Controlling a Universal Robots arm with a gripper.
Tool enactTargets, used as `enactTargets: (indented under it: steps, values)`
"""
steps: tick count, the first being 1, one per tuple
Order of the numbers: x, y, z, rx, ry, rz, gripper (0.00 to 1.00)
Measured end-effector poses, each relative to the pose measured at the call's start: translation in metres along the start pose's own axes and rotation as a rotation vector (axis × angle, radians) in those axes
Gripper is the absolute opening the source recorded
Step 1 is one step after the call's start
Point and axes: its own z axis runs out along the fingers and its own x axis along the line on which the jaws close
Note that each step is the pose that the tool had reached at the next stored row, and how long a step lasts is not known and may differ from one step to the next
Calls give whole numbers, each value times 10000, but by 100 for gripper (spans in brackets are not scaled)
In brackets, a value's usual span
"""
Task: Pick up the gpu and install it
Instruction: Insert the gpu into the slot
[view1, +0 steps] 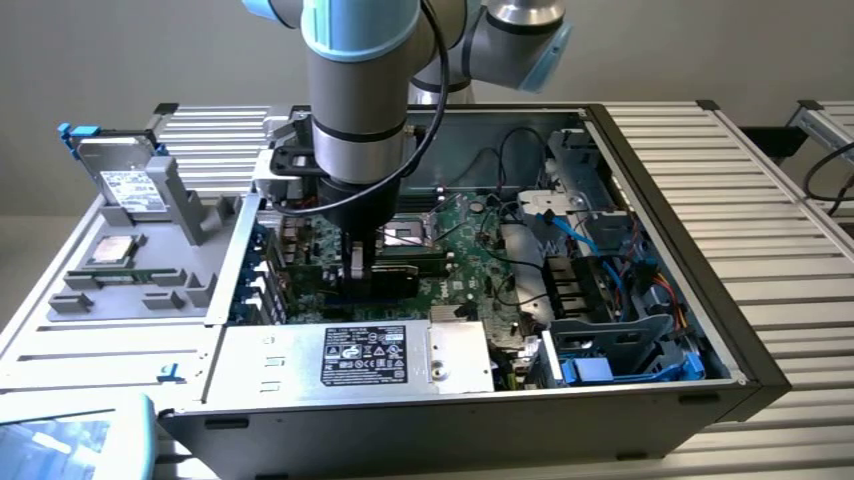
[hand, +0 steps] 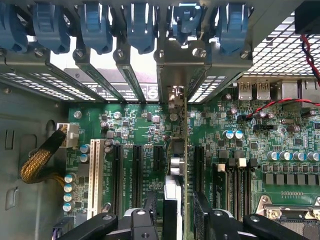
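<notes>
GPU (hand: 178, 200), seen edge-on in the wrist view, stands upright between the gripper's (hand: 177, 220) black fingers (hand: 202, 212), which stand open on both sides of it (its faces are hidden). Its far end meets the silver rear slot brackets (hand: 135, 75) under blue plastic latches (hand: 140, 25). Black expansion slots (hand: 137, 170) flank it closely on the green motherboard (hand: 250, 150). In the exterior view the arm (view1: 360, 100) partly hides the card inside the open case (view1: 747, 330).
</notes>
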Motion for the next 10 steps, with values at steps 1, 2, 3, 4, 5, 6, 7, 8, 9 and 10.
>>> enactTargets:
  steps: [1,2,3,4,5,6,7,8,9,10]
  values:
    - [0,2,-16,1,3,0,43]
    - [0,6,-58,1,3,0,43]
    - [0,10,-103,2,1,0,43]
    - [0,15,-151,1,5,1,43]
    - [0,20,-195,2,3,0,43]
    - [0,25,-240,2,5,1,43]
    - [0,30,-284,3,4,1,43]
    - [0,35,-327,3,7,2,43]
    - [1,40,-372,2,11,2,43]
    - [1,46,-419,3,16,2,43]
